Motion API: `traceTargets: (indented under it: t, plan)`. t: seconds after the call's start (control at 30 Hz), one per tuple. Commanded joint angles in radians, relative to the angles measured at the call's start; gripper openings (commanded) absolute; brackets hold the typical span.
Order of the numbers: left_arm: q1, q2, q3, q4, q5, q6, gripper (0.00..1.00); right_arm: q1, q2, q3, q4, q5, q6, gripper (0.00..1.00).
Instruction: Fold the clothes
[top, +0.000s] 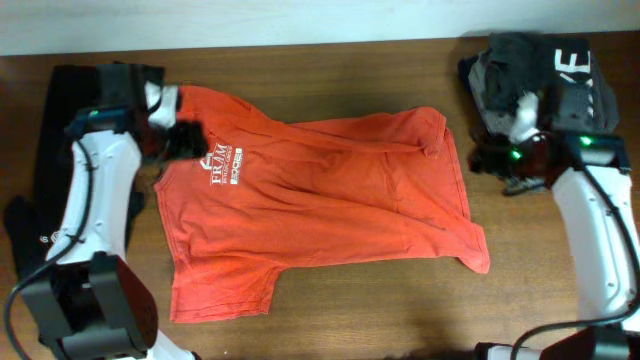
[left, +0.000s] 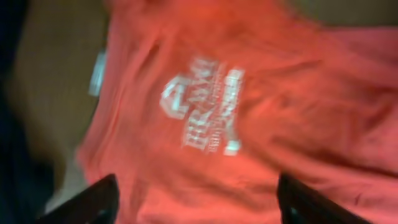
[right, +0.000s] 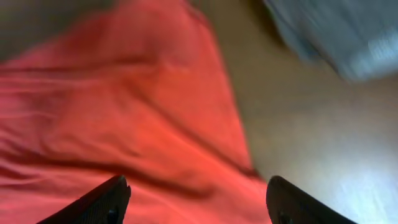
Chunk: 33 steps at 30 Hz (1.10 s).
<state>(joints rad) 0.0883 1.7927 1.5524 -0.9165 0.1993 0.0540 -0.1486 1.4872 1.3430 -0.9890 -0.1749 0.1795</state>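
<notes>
Your orange-red T-shirt lies spread face up on the table, near the middle of the overhead view. Its long axis runs from 9 to 3 o'clock, with the collar end pointing to 9 o'clock and the hem to 3 o'clock. The white chest lettering sits toward the 9 o'clock end. One short sleeve sticks out toward 7 o'clock. The cloth is creased, with a ridge running along its upper edge toward the 2 o'clock corner.

Your left end effector is over the shirt's 10 o'clock corner, by the collar and shoulder. In its wrist view the two fingers stand spread wide with nothing between them, and the lettering lies on the cloth ahead of the gap. The tips do not touch the fabric.

Your right end effector is at the shirt's 3 o'clock side, just beside the upper hem corner. Its wrist view is blurred, but the fingers are plainly wide apart and hold nothing. One finger is over orange cloth and the other over bare table, so the hem edge runs between them.

A black garment lies along the 9 o'clock edge of the table, partly under the left arm. A dark grey garment with white lettering is bunched at 1 o'clock, near the right arm and apart from the T-shirt.
</notes>
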Motion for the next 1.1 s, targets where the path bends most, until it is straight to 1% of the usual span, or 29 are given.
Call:
traceTargets:
  t: [0.0, 0.03, 0.1, 0.23, 0.5, 0.6, 0.8, 0.97, 1.07]
  plan:
    - [-0.057, -0.02, 0.021, 0.058, -0.021, 0.08, 0.83, 0.077, 0.002, 0.031, 0.053, 0.035, -0.031, 0.75]
    - [-0.073, -0.012, 0.021, 0.091, -0.055, 0.08, 0.83, 0.093, 0.015, 0.031, 0.08, 0.04, -0.039, 0.75]
    - [-0.085, 0.003, 0.021, 0.125, -0.077, 0.097, 0.8, 0.111, 0.044, 0.031, 0.108, 0.041, -0.053, 0.74]
    - [-0.089, 0.048, 0.021, 0.177, -0.077, 0.12, 0.75, 0.117, 0.113, 0.031, 0.138, 0.05, -0.068, 0.65]
    - [-0.089, 0.097, 0.021, 0.183, -0.077, 0.12, 0.74, 0.118, 0.284, 0.031, 0.234, 0.048, -0.071, 0.58]
    - [-0.089, 0.098, 0.021, 0.183, -0.077, 0.12, 0.74, 0.118, 0.345, 0.031, 0.279, 0.047, -0.071, 0.52]
    - [-0.089, 0.098, 0.021, 0.183, -0.077, 0.12, 0.75, 0.118, 0.444, 0.031, 0.351, 0.035, -0.067, 0.43]
    - [-0.089, 0.098, 0.021, 0.183, -0.077, 0.12, 0.75, 0.118, 0.505, 0.031, 0.403, 0.028, -0.001, 0.34]
    - [-0.089, 0.098, 0.021, 0.18, -0.077, 0.12, 0.74, 0.118, 0.533, 0.031, 0.417, 0.026, 0.021, 0.31]
